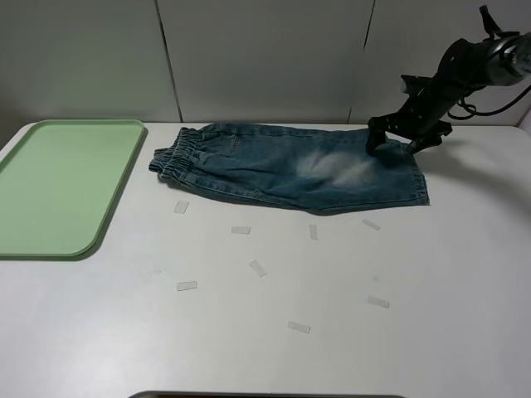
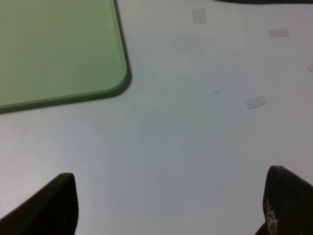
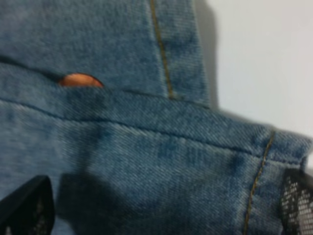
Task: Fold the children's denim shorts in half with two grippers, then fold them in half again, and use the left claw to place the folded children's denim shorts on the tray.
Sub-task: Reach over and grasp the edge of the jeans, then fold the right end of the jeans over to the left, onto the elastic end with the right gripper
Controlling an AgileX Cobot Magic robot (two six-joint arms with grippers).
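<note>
The children's denim shorts (image 1: pixel 290 166) lie flat at the back middle of the white table, waistband to the left and leg hems to the right. My right gripper (image 1: pixel 402 137) is at the far right hem corner, open, with a finger on each side of the hem. In the right wrist view the denim (image 3: pixel 146 147) fills the frame between the spread fingers (image 3: pixel 24 208). The green tray (image 1: pixel 66 186) lies at the left. My left gripper (image 2: pixel 171 205) is open and empty above bare table near the tray's corner (image 2: pixel 58 49). It is out of the exterior view.
Several small white tape marks (image 1: pixel 258 268) lie on the table (image 1: pixel 448 282) in front of the shorts; some show in the left wrist view (image 2: pixel 255 102). The right arm (image 1: pixel 465 66) reaches in from the back right.
</note>
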